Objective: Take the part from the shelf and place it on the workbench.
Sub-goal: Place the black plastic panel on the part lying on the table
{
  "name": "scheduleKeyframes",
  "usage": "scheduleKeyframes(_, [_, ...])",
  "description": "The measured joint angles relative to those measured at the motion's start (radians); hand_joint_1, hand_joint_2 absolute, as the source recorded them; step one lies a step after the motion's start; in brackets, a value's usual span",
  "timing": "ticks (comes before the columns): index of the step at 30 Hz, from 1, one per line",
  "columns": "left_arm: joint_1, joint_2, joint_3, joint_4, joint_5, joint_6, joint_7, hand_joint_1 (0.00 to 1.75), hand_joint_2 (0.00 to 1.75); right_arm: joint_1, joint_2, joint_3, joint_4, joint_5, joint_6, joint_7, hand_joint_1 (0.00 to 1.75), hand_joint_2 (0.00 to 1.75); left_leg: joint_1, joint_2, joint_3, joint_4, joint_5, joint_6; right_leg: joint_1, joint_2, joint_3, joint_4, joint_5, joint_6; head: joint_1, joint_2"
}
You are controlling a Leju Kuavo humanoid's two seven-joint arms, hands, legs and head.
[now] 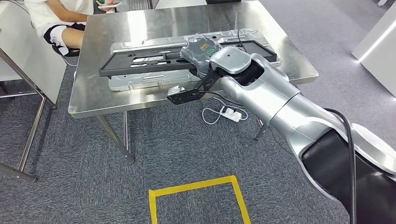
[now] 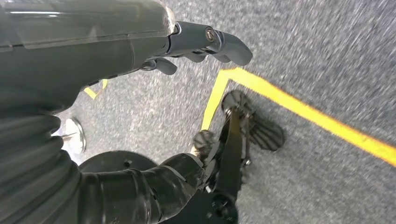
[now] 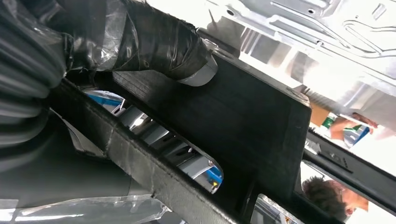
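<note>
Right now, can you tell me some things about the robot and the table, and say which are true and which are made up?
1. The right hand holds the black part. True.
2. The black part lies on the carpet. False: it is over the metal table.
3. The left hand holds a tool. False: it holds nothing and hangs over the floor.
4. Yellow tape marks the floor. True.
5. A person sits beyond the table. True.

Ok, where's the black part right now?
In the head view the black part lies lengthwise over the silver panel on the steel workbench, its middle held in the right hand, near the bench's middle.
</note>
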Motion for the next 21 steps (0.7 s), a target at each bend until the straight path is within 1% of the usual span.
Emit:
scheduleKeyframes(1, [0.001,0.000,0.000,0.000,0.000,0.000,0.001,0.00,1.75,0.000,-0.001,0.000,0.000,0.000,0.000,0.000,1.75,1.75,0.000,-0.001,0.010,0.000,-0.008,-0.002,0.001,0.000,0.025,-0.069,0.049,-0.005,0.000,0.000])
scheduleKeyframes(2, [0.002,-0.002,0.000,0.000,0.000,0.000,0.001,0.00,1.75,-0.001,-0.002,0.000,0.000,0.000,0.000,0.000,1.75,1.75,-0.001,-0.001,0.020,-0.001,-0.014,-0.006,0.004,0.000,0.050,-0.131,0.081,-0.010,-0.001,0.000])
scheduleKeyframes(3, [0.002,-0.003,0.000,0.000,0.001,0.000,0.001,0.00,1.75,-0.003,-0.003,0.000,0.000,0.000,0.000,0.000,1.75,1.75,-0.001,-0.002,0.026,-0.002,-0.020,-0.010,0.009,-0.001,0.070,-0.186,0.095,-0.017,0.000,0.000])
scheduleKeyframes(4, [0.001,-0.004,0.000,0.000,0.001,0.000,0.001,0.00,1.75,-0.005,-0.003,0.000,0.000,-0.001,0.001,-0.001,1.75,1.75,0.000,-0.001,0.031,-0.005,-0.025,-0.016,0.014,-0.001,0.083,-0.215,0.098,-0.024,0.001,0.000])
scheduleKeyframes(5, [0.000,-0.004,0.000,0.000,0.001,0.000,0.001,0.00,1.75,-0.005,-0.003,0.000,0.000,-0.001,0.001,-0.002,1.75,1.75,-0.001,-0.001,0.034,-0.003,-0.025,-0.023,0.018,-0.001,0.089,-0.225,0.088,-0.031,0.002,0.000])
scheduleKeyframes(6, [-0.001,-0.004,0.000,0.000,0.001,0.000,0.001,0.00,1.75,-0.006,-0.003,0.000,0.000,-0.001,0.001,-0.002,1.75,1.75,-0.001,-0.001,0.038,0.000,-0.025,-0.030,0.018,0.000,0.098,-0.234,0.084,-0.039,0.003,0.000])
scheduleKeyframes(7, [-0.002,-0.004,0.000,0.000,0.001,0.000,0.001,0.00,1.75,-0.005,-0.003,0.000,-0.001,-0.001,0.001,-0.003,1.75,1.75,-0.001,0.001,0.041,0.009,-0.026,-0.036,0.015,0.001,0.111,-0.237,0.087,-0.045,0.004,0.000])
scheduleKeyframes(8, [-0.002,-0.003,0.000,0.000,0.001,0.000,0.001,0.00,1.75,-0.006,-0.003,0.000,0.000,-0.001,0.001,-0.002,1.75,1.75,-0.002,0.001,0.038,0.031,-0.027,-0.040,0.012,0.001,0.124,-0.242,0.082,-0.051,0.004,0.000])
scheduleKeyframes(9, [-0.002,-0.003,0.000,0.000,0.002,0.000,0.001,0.00,1.75,-0.008,-0.003,0.000,0.000,-0.001,0.001,-0.002,1.75,1.75,-0.001,0.002,0.022,0.066,-0.035,-0.042,0.009,0.001,0.137,-0.245,0.078,-0.057,0.004,0.000])
scheduleKeyframes(10, [-0.001,-0.003,0.000,0.000,0.002,0.000,0.001,0.00,1.75,-0.010,-0.003,0.000,0.000,-0.001,0.002,-0.001,1.75,1.75,0.000,0.003,-0.008,0.118,-0.049,-0.043,0.007,0.000,0.147,-0.248,0.072,-0.060,0.004,0.000])
scheduleKeyframes(12, [-0.001,-0.002,0.000,0.000,0.002,0.000,0.001,0.00,1.75,-0.010,-0.002,0.000,0.000,-0.001,0.002,0.000,1.75,1.75,0.000,0.003,-0.087,0.231,-0.094,-0.046,0.008,0.003,0.163,-0.247,0.056,-0.064,0.003,0.000])
scheduleKeyframes(13, [-0.001,-0.002,0.000,0.000,0.002,0.000,0.001,0.00,1.75,-0.007,-0.002,0.001,0.000,-0.001,0.002,0.000,1.75,1.75,0.000,0.003,-0.120,0.264,-0.113,-0.048,0.009,0.004,0.174,-0.247,0.047,-0.064,0.003,0.000])
scheduleKeyframes(14, [0.000,-0.002,0.000,0.000,0.002,0.001,0.001,0.00,1.75,-0.004,-0.002,0.002,0.001,-0.001,0.002,0.000,1.75,1.75,0.000,0.003,-0.140,0.267,-0.118,-0.050,0.009,0.005,0.186,-0.246,0.036,-0.063,0.003,0.000])
scheduleKeyframes(15, [0.001,-0.001,0.000,0.000,0.002,0.001,0.001,0.00,1.75,-0.001,-0.002,0.002,0.001,-0.001,0.002,0.000,1.75,1.75,0.000,0.003,-0.145,0.238,-0.103,-0.052,0.010,0.006,0.200,-0.245,0.024,-0.061,0.003,0.000])
scheduleKeyframes(16, [0.003,0.000,0.000,0.000,0.002,0.001,0.001,0.00,1.75,0.000,-0.002,0.003,0.001,-0.001,0.002,0.000,1.75,1.75,0.000,0.003,-0.137,0.183,-0.064,-0.050,0.010,0.006,0.216,-0.244,0.011,-0.059,0.003,0.000])
scheduleKeyframes(17, [0.006,0.001,0.000,0.000,0.002,0.001,0.001,0.00,1.75,0.000,-0.002,0.003,0.001,-0.001,0.002,0.000,1.75,1.75,-0.001,0.004,-0.125,0.114,-0.004,-0.046,0.010,0.005,0.230,-0.243,-0.003,-0.057,0.003,0.000])
scheduleKeyframes(18, [0.008,0.002,0.000,0.000,0.002,0.001,0.001,0.00,1.75,0.000,-0.002,0.003,0.002,-0.001,0.002,0.000,1.75,1.75,-0.003,0.005,-0.113,0.058,0.042,-0.041,0.011,0.006,0.241,-0.242,-0.015,-0.052,0.003,0.000])
scheduleKeyframes(19, [0.008,0.003,0.000,0.000,0.002,0.001,0.001,0.00,1.75,-0.001,-0.002,0.003,0.003,-0.001,0.003,0.000,1.75,1.75,-0.006,0.005,-0.104,0.020,0.077,-0.036,0.011,0.006,0.248,-0.243,-0.025,-0.046,0.003,0.000])
scheduleKeyframes(20, [0.008,0.004,0.000,0.000,0.002,0.001,0.001,0.00,1.75,-0.001,-0.003,0.003,0.004,-0.001,0.003,0.000,1.75,1.75,-0.008,0.005,-0.100,0.001,0.092,-0.030,0.012,0.006,0.252,-0.242,-0.031,-0.040,0.003,0.000])
scheduleKeyframes(21, [0.007,0.005,0.000,0.000,0.002,0.001,0.001,0.00,1.75,-0.002,-0.002,0.003,0.004,-0.001,0.003,0.000,1.75,1.75,-0.010,0.005,-0.095,-0.002,0.084,-0.025,0.013,0.007,0.256,-0.240,-0.033,-0.034,0.003,0.000])
